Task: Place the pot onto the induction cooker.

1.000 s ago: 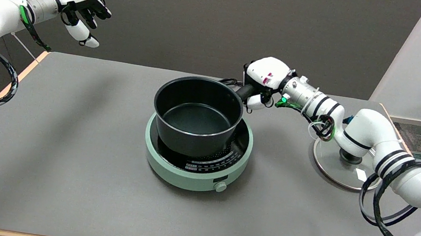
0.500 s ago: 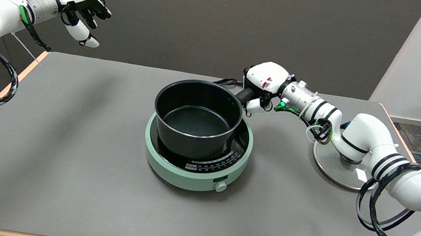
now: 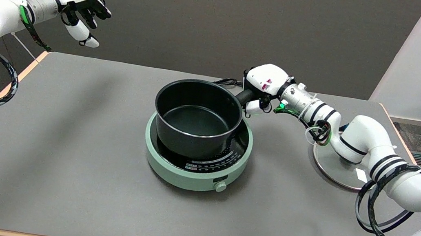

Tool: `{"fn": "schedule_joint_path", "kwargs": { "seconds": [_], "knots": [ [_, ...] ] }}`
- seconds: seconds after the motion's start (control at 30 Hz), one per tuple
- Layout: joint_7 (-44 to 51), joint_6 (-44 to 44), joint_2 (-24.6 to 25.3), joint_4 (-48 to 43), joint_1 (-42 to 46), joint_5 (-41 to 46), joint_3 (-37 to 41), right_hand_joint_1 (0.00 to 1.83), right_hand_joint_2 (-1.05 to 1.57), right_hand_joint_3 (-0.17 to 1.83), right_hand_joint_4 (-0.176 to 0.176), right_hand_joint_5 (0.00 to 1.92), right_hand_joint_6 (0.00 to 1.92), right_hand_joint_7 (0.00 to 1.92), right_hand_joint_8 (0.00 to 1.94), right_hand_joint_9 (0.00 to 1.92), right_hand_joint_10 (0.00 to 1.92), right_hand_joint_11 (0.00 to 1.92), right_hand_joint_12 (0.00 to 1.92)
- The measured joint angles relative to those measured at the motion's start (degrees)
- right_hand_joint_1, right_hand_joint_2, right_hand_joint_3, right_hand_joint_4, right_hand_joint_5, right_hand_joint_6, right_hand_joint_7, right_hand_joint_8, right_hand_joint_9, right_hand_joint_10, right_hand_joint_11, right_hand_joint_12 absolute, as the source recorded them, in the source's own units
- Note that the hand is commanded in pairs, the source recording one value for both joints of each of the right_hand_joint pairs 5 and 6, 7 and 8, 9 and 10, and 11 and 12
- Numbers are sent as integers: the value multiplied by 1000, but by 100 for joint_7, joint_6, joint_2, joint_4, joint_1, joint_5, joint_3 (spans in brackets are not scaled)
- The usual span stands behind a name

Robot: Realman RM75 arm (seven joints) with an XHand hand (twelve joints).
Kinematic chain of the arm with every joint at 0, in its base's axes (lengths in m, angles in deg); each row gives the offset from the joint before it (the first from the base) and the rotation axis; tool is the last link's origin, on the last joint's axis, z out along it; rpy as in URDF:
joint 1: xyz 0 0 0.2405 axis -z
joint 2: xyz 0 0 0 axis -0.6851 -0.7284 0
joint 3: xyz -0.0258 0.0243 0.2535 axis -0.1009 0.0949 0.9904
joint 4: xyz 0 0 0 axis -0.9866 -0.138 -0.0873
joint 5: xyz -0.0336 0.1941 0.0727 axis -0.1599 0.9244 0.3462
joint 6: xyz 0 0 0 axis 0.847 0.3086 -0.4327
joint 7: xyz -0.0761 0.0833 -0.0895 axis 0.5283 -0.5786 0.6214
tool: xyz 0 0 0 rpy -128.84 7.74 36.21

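The pot [image 3: 197, 119] is seated on the cooker [image 3: 198, 149], inside its black top, set toward the far-left part of the plate so the printed markings at the near right are left uncovered. The pot is upright, empty, open side up. Its black handle [image 3: 245, 95] sticks out to the right and away, straight into the right hand [image 3: 261, 85].

The handle is gripped by the right hand: fingers [image 3: 254, 106] are curled around and under it, with the white back of the hand above. The handle's end is hidden inside the grip. Whether the pot's weight is fully on the cooker or partly carried by the hand cannot be told.

From the fingers, the pot lies just to the left and nearer the camera; the cooker's knob [image 3: 220, 186] is well nearer the camera, on the front rim. A black cable [image 3: 227, 81] is seen just left of the fingers, behind the pot. A round glass lid [image 3: 336, 167] lies flat on the table [image 3: 65, 155] well to the right of the fingers, partly covered by the right arm.
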Motion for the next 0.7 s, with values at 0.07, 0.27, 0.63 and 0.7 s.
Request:
{"fn": "schedule_joint_path", "kwargs": {
  "seconds": [0.07,0.27,0.63,0.7],
  "knots": [
    [4,-2,4,5,3,-7,4,804,1571,353,-97,1667,1667,1667,1667,1667,1667,1667,1667],
    [17,0,14,13,8,-74,0,746,1571,519,-104,1428,1428,1428,1428,1428,1428,1428,1428],
    [26,-69,3,-44,2,-230,17,884,30,1424,-176,853,853,853,853,853,853,853,853],
    [26,-78,-5,-75,-3,-268,26,1039,-244,1309,-176,698,698,698,698,698,698,698,698]
  ]
}}
